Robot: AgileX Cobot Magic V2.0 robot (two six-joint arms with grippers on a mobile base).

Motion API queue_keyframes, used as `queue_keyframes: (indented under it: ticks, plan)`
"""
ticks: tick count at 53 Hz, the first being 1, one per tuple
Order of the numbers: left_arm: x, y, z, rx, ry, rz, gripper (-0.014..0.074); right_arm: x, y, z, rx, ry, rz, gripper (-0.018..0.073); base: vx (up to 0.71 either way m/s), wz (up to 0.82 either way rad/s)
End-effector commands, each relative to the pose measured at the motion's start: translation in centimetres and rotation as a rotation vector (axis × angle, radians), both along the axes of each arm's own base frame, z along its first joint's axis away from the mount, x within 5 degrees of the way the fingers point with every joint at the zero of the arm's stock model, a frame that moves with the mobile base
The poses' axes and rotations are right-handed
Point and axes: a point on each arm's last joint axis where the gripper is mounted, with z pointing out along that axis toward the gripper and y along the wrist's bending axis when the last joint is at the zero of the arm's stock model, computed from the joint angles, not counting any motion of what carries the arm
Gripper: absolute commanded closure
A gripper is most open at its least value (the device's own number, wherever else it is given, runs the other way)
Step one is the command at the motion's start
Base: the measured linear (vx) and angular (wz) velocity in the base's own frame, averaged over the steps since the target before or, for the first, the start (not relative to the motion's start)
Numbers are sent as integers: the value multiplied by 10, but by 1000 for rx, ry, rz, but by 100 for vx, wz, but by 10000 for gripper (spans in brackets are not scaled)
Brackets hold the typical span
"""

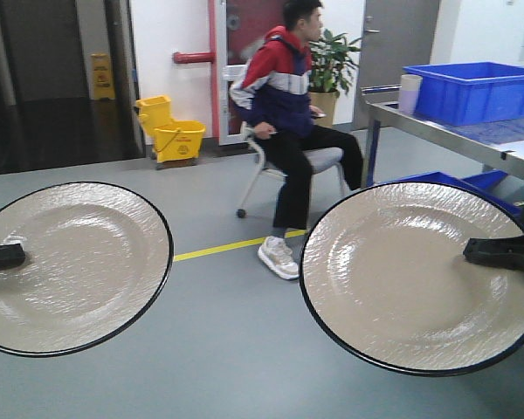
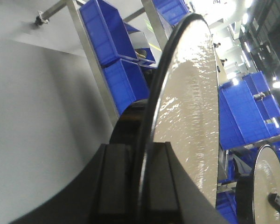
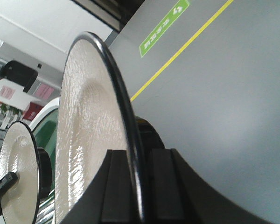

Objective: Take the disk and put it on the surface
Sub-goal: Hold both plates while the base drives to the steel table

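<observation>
Two disks are held up in the air, both beige plates with black rims. My left gripper (image 1: 2, 257) is shut on the left edge of the left disk (image 1: 74, 266). My right gripper (image 1: 499, 253) is shut on the right edge of the right disk (image 1: 419, 275). The left wrist view shows its disk (image 2: 191, 107) edge-on, the rim pinched in the left gripper (image 2: 142, 182), and the other disk (image 2: 268, 186) beyond. In the right wrist view the right gripper (image 3: 137, 186) clamps its disk (image 3: 84, 140), with the left disk (image 3: 18, 172) behind. The dark glossy surface is out of view.
A man (image 1: 284, 96) sits on a chair ahead, near a yellow mop bucket (image 1: 173, 131). Blue bins (image 1: 476, 87) stand on a steel table at the right. A yellow line (image 1: 236, 246) crosses the grey floor. In the right wrist view a strip of green shows behind the right disk.
</observation>
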Motion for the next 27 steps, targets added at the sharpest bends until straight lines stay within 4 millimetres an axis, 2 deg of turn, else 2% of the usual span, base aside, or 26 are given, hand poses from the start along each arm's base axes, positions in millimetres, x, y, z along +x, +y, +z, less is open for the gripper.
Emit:
queue_keyframes:
  ticks: [1, 27]
  plan:
    - [-7, -8, 39, -114, -135, -14, 598, -6, 3, 29, 97, -97, -14, 568, 19, -28]
    - [-7, -8, 39, -113, -134, -15, 598, -6, 3, 29, 97, -97, -14, 568, 26, -16]
